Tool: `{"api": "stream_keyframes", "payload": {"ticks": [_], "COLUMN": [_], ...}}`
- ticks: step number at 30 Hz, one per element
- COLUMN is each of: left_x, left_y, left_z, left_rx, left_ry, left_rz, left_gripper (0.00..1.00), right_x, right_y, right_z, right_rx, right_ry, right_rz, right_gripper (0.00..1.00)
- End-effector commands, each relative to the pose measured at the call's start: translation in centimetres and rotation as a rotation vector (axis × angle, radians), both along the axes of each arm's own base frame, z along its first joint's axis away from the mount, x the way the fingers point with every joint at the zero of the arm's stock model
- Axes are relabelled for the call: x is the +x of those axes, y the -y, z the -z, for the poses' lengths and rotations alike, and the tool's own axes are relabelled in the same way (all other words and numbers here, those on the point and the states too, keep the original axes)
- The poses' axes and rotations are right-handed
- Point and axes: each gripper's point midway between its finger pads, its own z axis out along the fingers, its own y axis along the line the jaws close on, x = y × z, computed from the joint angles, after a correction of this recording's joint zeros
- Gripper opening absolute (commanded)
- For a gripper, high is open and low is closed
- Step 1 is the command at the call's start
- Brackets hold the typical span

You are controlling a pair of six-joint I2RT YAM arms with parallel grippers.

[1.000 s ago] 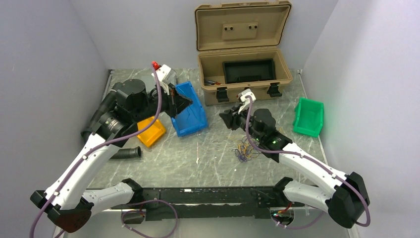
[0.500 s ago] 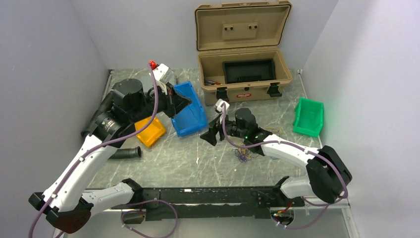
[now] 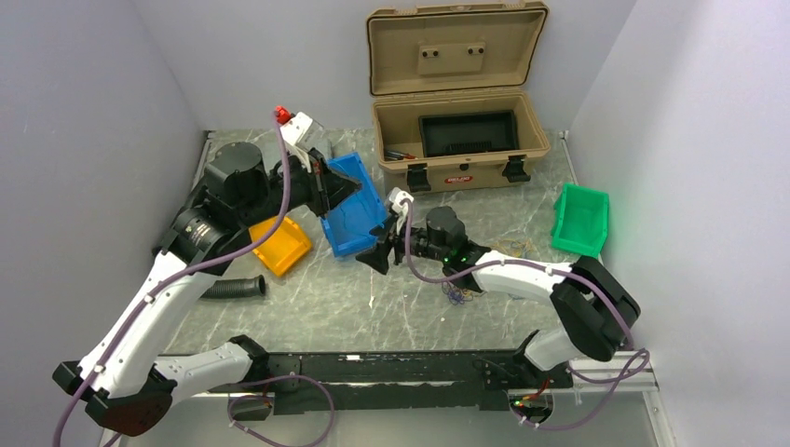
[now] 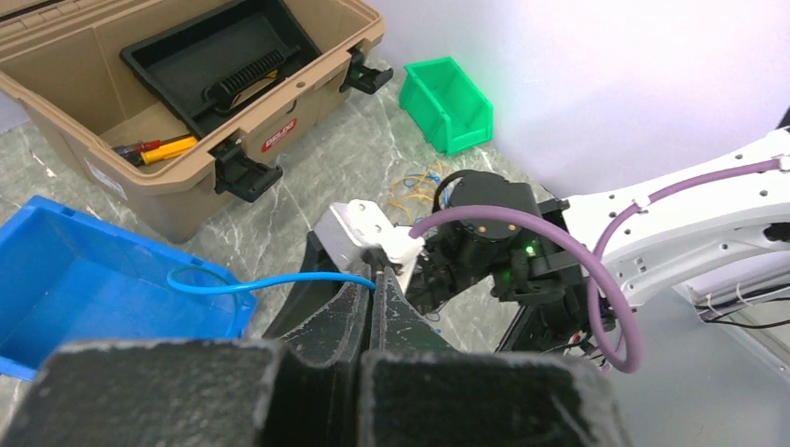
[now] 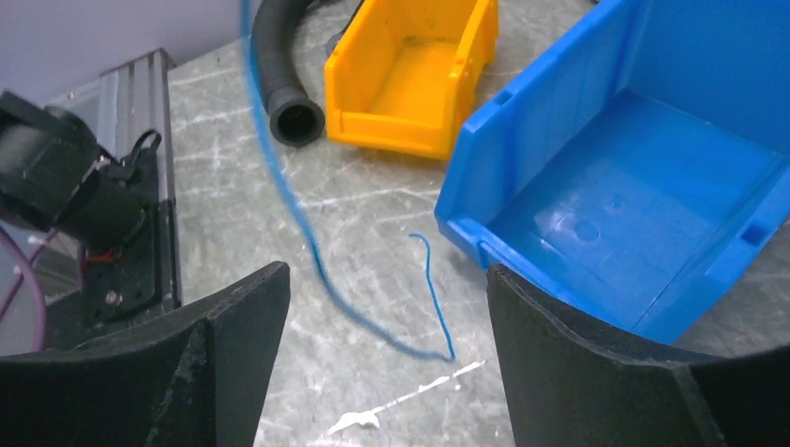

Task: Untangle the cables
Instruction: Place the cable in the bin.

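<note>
My left gripper (image 3: 350, 192) hovers over the blue bin (image 3: 365, 222). In the left wrist view it (image 4: 376, 281) is shut on a thin blue cable (image 4: 270, 277) that runs left over the bin. The remaining tangle of yellow, orange and purple cables (image 3: 461, 281) lies on the table under my right forearm, and shows in the left wrist view (image 4: 421, 188). My right gripper (image 3: 374, 255) is open and empty, low in front of the blue bin. In the right wrist view (image 5: 387, 358) a blue strand (image 5: 433, 291) hangs just ahead of its jaws, above the table.
An open tan toolbox (image 3: 456, 140) stands at the back. A green bin (image 3: 579, 220) is at the right and an orange bin (image 3: 285, 248) left of the blue bin. A black corrugated hose (image 3: 233, 287) lies at the left. White walls close in on both sides.
My right gripper has swung left from above the tangle to the front of the blue bin. My left gripper has shifted slightly up and left, still holding the blue cable.
</note>
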Motion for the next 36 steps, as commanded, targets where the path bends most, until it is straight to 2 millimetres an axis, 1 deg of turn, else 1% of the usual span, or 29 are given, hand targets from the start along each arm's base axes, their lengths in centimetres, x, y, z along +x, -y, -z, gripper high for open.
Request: {"api": "stream_keyframes", "payload": {"ticks": [1,2,4,5,6,7,8,11,13,16,20,23,28,31,32,34,36], "left_x": [-0.8,-0.9,-0.9,-0.9,-0.5,0.2,0.5,1.2,1.7,2.4,2.8,3.4,4.2,5.5,5.8,6.8,7.9], "left_y": [0.2,0.2,0.0,-0.2,-0.7,-1.7,-2.4,-4.3,-5.3,-7.2,-9.0,-11.1,-13.8,-16.0,-16.6,-17.7,-18.7], "left_z": [-3.2,-3.4,-3.5,-3.5,-3.6,-3.5,-3.3,-3.0,-2.2,-1.1,-0.3,0.1,-0.2,0.2,0.4,0.9,2.2], "left_rx": [-0.07,-0.071,-0.067,-0.062,-0.058,-0.054,-0.051,-0.016,0.027,0.058,0.066,0.096,0.135,0.173,0.179,0.186,0.187], "left_ry": [0.048,0.051,0.054,0.059,0.064,0.064,0.066,0.083,0.067,0.037,0.023,0.011,0.014,-0.005,-0.011,-0.021,-0.045], "left_rz": [0.03,0.033,0.029,0.02,-0.021,-0.093,-0.141,-0.239,-0.288,-0.378,-0.429,-0.501,-0.591,-0.684,-0.708,-0.756,-0.796], "left_gripper": [0.0,0.0,0.0,0.0,0.0,0.0,0.0,0.0,0.0,0.0,0.0,0.0,0.0,0.0,0.0,0.0,0.0], "right_x": [1.4,1.1,0.9,0.8,0.8,0.7,0.6,-0.3,-0.7,-0.4,0.3,0.6,0.5,0.9,1.2,1.9,2.9], "right_y": [-2.6,-3.0,-3.7,-3.8,-3.8,-3.6,-3.5,-3.0,-2.9,-3.6,-5.8,-7.6,-10.8,-12.6,-13.2,-14.4,-15.3], "right_z": [-5.3,-5.3,-5.4,-5.3,-5.3,-5.4,-5.4,-6.0,-6.7,-8.1,-9.9,-11.1,-13.2,-13.7,-14.2,-13.4,-12.2], "right_rx": [0.132,0.133,0.131,0.127,0.126,0.129,0.136,0.163,0.172,0.16,0.152,0.178,0.245,0.254,0.263,0.253,0.243], "right_ry": [0.097,0.096,0.091,0.083,0.076,0.067,0.059,0.033,0.021,0.032,0.05,0.057,0.07,0.067,0.072,0.068,0.057], "right_rz": [-0.028,-0.05,-0.065,-0.064,-0.06,-0.053,-0.046,-0.046,-0.037,0.011,0.053,0.046,-0.008,-0.028,-0.031,-0.017,0.016], "right_gripper": [0.71,0.58,0.28,0.16,0.08,0.02,0.0,0.0,0.0,0.0,0.0,0.0,0.0,0.0,0.0,0.0,0.0]}}
